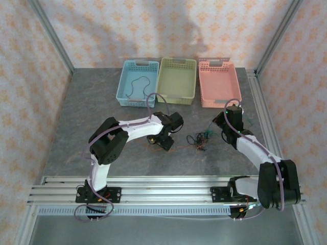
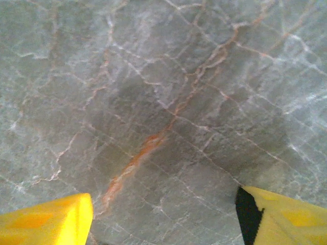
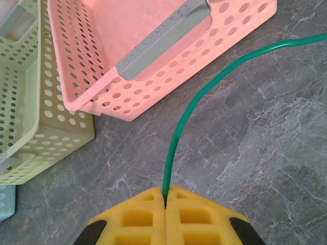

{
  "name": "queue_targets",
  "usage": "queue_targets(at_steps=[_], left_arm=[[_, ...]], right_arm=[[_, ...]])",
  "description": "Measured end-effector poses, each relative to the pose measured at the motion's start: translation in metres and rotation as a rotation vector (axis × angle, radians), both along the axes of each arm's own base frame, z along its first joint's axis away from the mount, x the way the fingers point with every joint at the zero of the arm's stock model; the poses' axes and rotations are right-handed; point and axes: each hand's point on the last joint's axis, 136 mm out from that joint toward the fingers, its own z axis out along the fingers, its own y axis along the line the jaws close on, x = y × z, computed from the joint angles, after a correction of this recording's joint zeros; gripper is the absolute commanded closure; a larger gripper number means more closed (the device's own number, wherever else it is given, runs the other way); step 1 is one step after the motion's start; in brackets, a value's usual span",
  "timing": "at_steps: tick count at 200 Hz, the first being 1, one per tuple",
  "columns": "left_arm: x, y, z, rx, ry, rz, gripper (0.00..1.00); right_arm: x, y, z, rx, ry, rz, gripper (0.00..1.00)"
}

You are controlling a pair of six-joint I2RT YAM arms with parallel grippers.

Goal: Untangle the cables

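Note:
A small knot of black, red and green cables [image 1: 198,138] lies on the marble table between the two arms. My right gripper [image 3: 165,196] is shut on a green cable [image 3: 204,97], which curves away to the upper right above the tabletop. In the top view that gripper [image 1: 220,122] sits just right of the knot, with the green strand [image 1: 210,128] running to it. My left gripper [image 2: 163,224] is open over bare marble, its yellow fingers [image 2: 46,222] wide apart with nothing between them. It hovers left of the knot [image 1: 158,141].
Three perforated baskets stand in a row at the back: blue [image 1: 126,97] with a black cable [image 1: 137,84] in it, pale green [image 1: 177,97] and pink [image 1: 218,102]. The pink basket [image 3: 153,76] and green basket [image 3: 30,127] are close ahead of the right gripper.

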Motion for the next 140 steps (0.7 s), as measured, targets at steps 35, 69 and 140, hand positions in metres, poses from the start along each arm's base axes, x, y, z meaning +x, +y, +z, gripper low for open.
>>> queue_targets(at_steps=[35,69,140], left_arm=[[-0.004,0.0,-0.001,-0.012,0.011,-0.002,0.31],[-0.017,-0.005,0.018,-0.104,0.022,-0.01,0.21],[-0.014,-0.031,0.057,-0.29,-0.03,-0.034,0.16]], right_arm=[[0.0,0.0,-0.001,0.0,0.003,0.0,1.0],[0.0,0.0,-0.003,-0.001,0.008,-0.001,1.0],[0.0,0.0,-0.007,-0.004,0.02,-0.002,1.0]])
